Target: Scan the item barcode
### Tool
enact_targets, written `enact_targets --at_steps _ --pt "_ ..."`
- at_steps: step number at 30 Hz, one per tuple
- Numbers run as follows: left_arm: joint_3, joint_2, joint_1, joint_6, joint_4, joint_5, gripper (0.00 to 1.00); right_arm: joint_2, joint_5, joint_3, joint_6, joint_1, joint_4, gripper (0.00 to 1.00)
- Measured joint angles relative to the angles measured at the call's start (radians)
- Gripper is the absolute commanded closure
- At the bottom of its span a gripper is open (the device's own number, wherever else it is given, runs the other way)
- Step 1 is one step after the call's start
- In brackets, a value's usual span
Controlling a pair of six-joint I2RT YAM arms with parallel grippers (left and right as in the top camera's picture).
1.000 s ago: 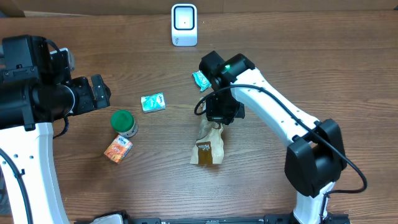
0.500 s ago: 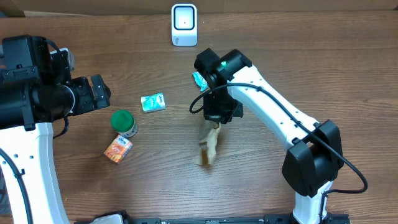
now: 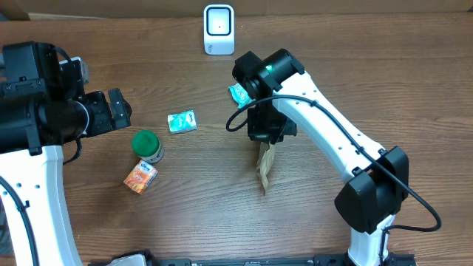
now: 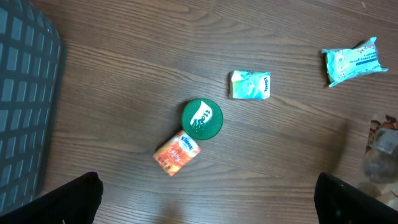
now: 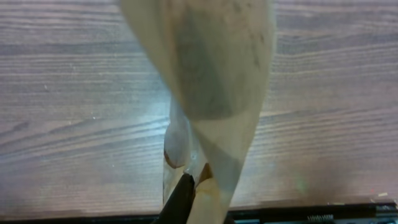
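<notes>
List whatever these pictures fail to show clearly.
- Barcode on the brown pouch: not seen. Overhead shows the pouch edge-on, and the right wrist view is too close and blurred.
- Right end effector: its fingers are hidden overhead by the right arm above them.
- Teal packet: partly covered overhead by that arm.
- Scanner: window too small to read overhead.
- Left wrist view: the pouch is blurred and cut off by the right edge.

Overhead top-down on table (image 3: 192, 214); left wrist high; right close-up.

The pouch (image 3: 264, 167) is tan, the lid (image 3: 145, 140) green (table (image 3: 185, 222): brown wood-grain).
</notes>
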Motion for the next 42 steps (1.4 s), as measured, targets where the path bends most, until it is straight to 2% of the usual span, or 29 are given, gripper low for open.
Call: enact_targets --at_steps 9,12,15,23,30,42 --pt "0.0 0.0 0.0 0.0 0.0 0.0 0.0 0.092 0.003 0.0 0.0 0.0 0.047 0.96" --pt "0.0 0.0 0.0 0.0 0.0 0.0 0.01 0.107 0.006 0.0 -0.002 0.0 0.062 0.89" --pt "0.0 0.0 0.0 0.0 0.0 0.0 0.0 0.107 0.009 0.0 0.0 0.0 0.077 0.75" --pt "0.0 0.0 0.0 0.0 0.0 0.0 0.0 0.107 -0.021 0.0 -0.002 0.01 0.166 0.6" --pt "0.0 0.0 0.0 0.0 0.0 0.0 0.0 0.107 -0.066 -0.052 0.0 0.055 0.262 0.64" --pt "0.0 0.0 0.0 0.0 0.0 0.0 0.0 0.107 -0.117 -0.08 0.0 0.114 0.353 0.65"
